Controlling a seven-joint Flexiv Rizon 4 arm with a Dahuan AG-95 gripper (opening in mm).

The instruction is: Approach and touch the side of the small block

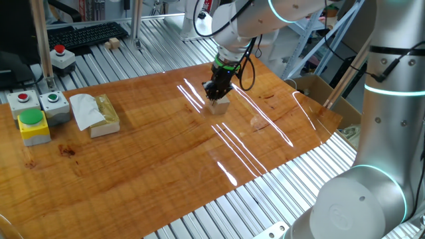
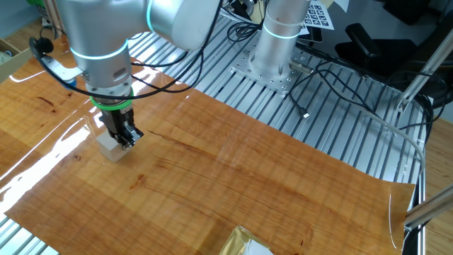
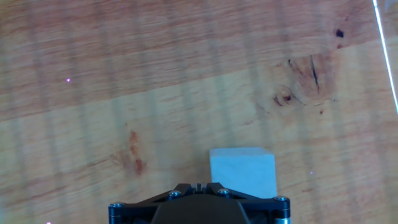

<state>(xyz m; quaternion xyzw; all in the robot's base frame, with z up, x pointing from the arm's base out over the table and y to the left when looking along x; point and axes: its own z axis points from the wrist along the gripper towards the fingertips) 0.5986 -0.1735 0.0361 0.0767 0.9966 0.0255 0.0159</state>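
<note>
The small block [image 1: 220, 105] is a pale wooden cube on the wooden table top [image 1: 166, 153], towards the far middle. My gripper [image 1: 215, 93] is shut and empty, its tips a little above the table right beside the block. In the other fixed view the gripper [image 2: 127, 138] stands against the block's [image 2: 108, 146] side, touching it or nearly so. In the hand view the block [image 3: 243, 172] lies just ahead and to the right of the closed fingertips [image 3: 198, 186].
A flat tan block with white tissue [image 1: 99, 114] lies at the left, next to a yellow box with a green button [image 1: 33, 125] and grey button boxes [image 1: 53, 103]. A cardboard box [image 1: 317, 89] stands off the right edge. A keyboard [image 1: 86, 33] and a tiny wooden block [image 1: 114, 44] lie at the back.
</note>
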